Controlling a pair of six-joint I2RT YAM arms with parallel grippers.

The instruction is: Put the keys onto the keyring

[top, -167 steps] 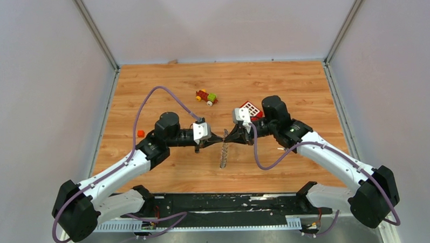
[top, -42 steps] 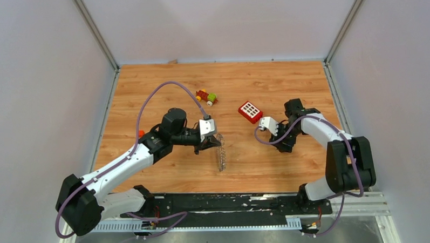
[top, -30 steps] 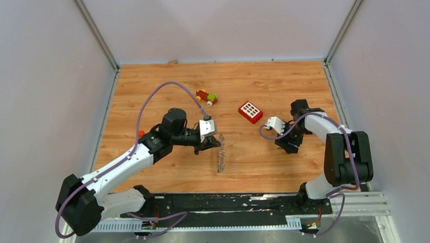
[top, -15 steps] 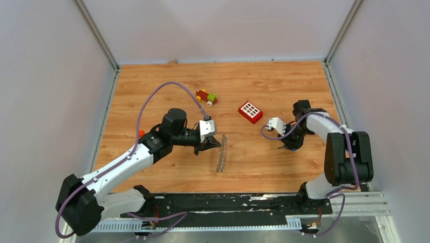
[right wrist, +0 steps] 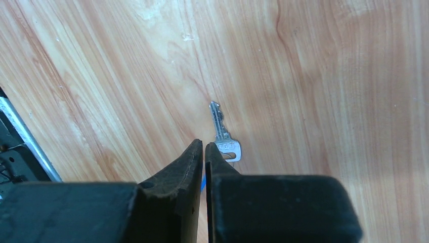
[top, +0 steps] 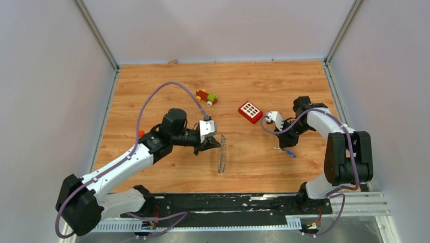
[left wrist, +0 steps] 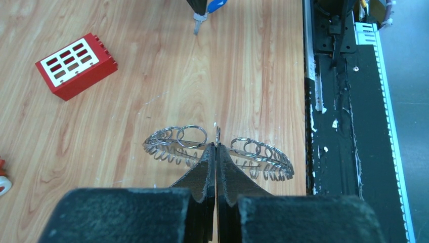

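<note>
My left gripper is shut on the rim of the keyring, a large wire ring fringed with small silver rings, held edge-up over the table. In the left wrist view the pinched keyring spreads to both sides of the gripper. My right gripper points down at the right side of the table with its jaws together and nothing between them. A small silver key lies flat just past its tip. The blue-headed piece lies on the wood beside it and shows as a blue sliver under the jaws.
A red block with white squares lies behind the right gripper and also shows in the left wrist view. A red-yellow-green toy sits further back. A small orange piece lies left of the left arm. A black rail runs along the near edge.
The right gripper left the ring and moved to the right side of the table. In the last half second it drew back, uncovering the blue-headed piece. The left gripper keeps holding the ring.
</note>
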